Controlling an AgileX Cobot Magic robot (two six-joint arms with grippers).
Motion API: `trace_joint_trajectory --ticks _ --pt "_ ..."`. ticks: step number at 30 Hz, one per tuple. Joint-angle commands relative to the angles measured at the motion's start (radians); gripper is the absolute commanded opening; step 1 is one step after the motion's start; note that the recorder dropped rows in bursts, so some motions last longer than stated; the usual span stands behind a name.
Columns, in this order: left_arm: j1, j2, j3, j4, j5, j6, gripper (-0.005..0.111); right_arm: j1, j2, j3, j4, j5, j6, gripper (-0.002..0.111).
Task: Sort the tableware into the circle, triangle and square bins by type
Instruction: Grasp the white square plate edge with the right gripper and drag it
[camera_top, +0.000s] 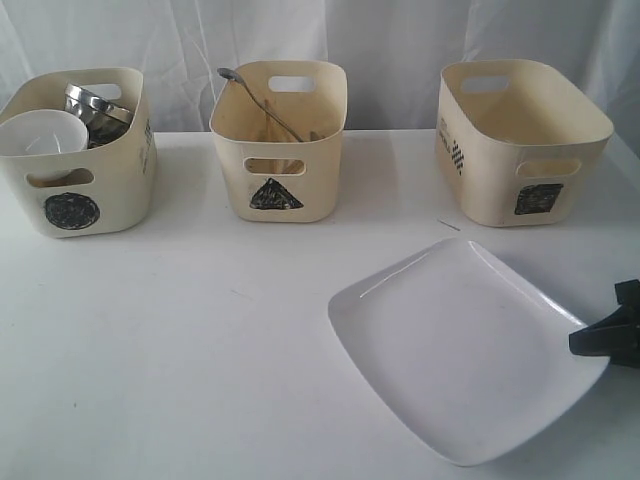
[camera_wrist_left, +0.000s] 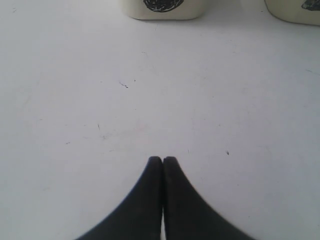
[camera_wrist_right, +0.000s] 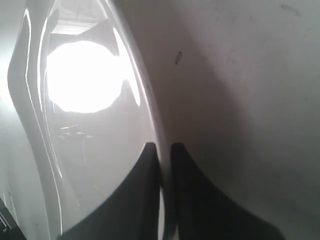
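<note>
The large white rounded-square plate (camera_top: 460, 350) lies at the front right of the table. My right gripper (camera_top: 590, 338) is shut on its right rim; in the right wrist view the plate (camera_wrist_right: 90, 125) fills one side and its rim runs between the two dark fingers of that gripper (camera_wrist_right: 164, 147). The circle bin (camera_top: 75, 195) holds a small white bowl (camera_top: 40, 135) and steel mugs (camera_top: 95, 110). A steel spoon (camera_top: 240, 85) sticks out of the triangle bin (camera_top: 280, 160). The square bin (camera_top: 520, 150) shows nothing inside. My left gripper (camera_wrist_left: 163, 159) is shut over bare table and is out of the exterior view.
The three bins stand in a row along the back of the white table (camera_top: 200, 330), before a white curtain. The left wrist view shows the base of the circle bin (camera_wrist_left: 165, 10) and a corner of the triangle bin (camera_wrist_left: 295, 12) beyond the gripper.
</note>
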Motion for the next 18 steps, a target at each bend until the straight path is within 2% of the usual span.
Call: trace_joint_trajectory --ticks 1,4,10,12,15,18 --pt "-0.002 -0.004 0.004 -0.01 0.032 0.003 0.0 0.023 0.007 0.007 -0.033 -0.075 0.056 0.0" --pt "-0.002 -0.004 0.004 -0.01 0.032 0.003 0.0 0.028 0.007 0.007 -0.036 -0.08 0.087 0.002" --pt "-0.002 -0.004 0.004 -0.01 0.032 0.003 0.0 0.03 0.007 0.007 -0.037 -0.105 0.087 0.023" --pt "-0.002 -0.004 0.004 -0.01 0.032 0.003 0.0 0.034 0.007 0.007 -0.043 -0.127 0.087 0.025" --pt "-0.002 -0.004 0.004 -0.01 0.032 0.003 0.0 0.046 0.007 0.007 -0.082 -0.152 0.091 0.021" --pt "-0.002 -0.004 0.004 -0.01 0.032 0.003 0.0 0.049 0.007 0.007 -0.102 -0.145 0.096 0.003"
